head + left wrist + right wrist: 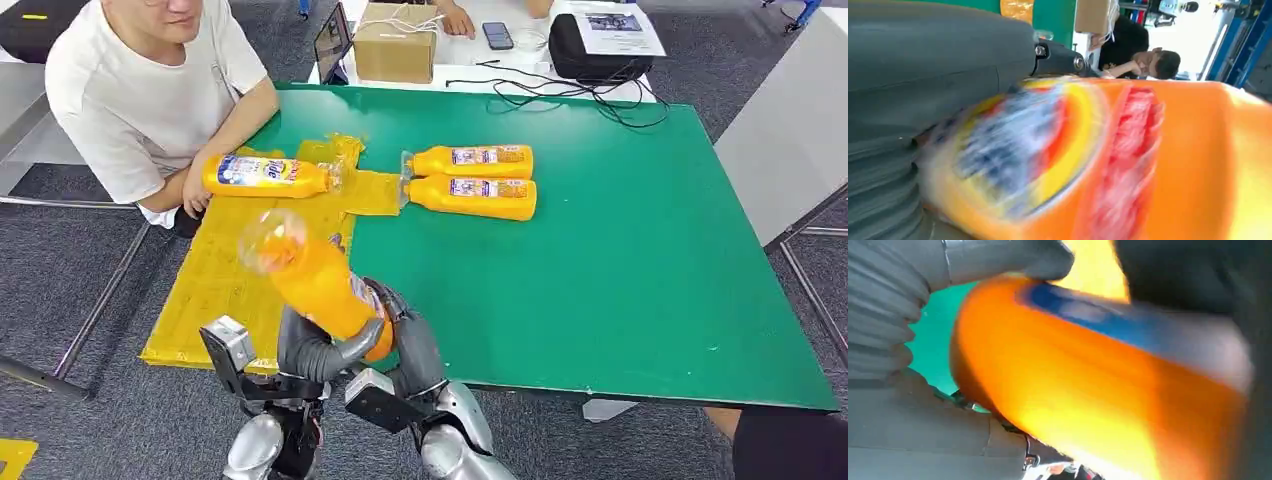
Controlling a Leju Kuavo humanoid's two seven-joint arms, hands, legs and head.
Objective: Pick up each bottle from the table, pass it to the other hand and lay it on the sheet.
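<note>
Here we see a person (140,100) in a white shirt seated at about ten o'clock, one hand resting on an orange bottle (268,175) that lies on the yellow sheet (215,280). Below that, near the table's front edge, our left hand (310,350) wraps the lower body of a second orange bottle, the held bottle (310,275), which tilts with its clear cap toward eleven o'clock and is blurred. Our right hand (405,335) presses against the same bottle from the other side, fingers curled round it, so both hands have hold of it above the seam between the sheet and the green table (600,280). Toward one o'clock two more bottles (475,180) lie side by side, touching, on the green table. Behind them stand a cardboard box (395,42) and a black bag (600,45).
</note>
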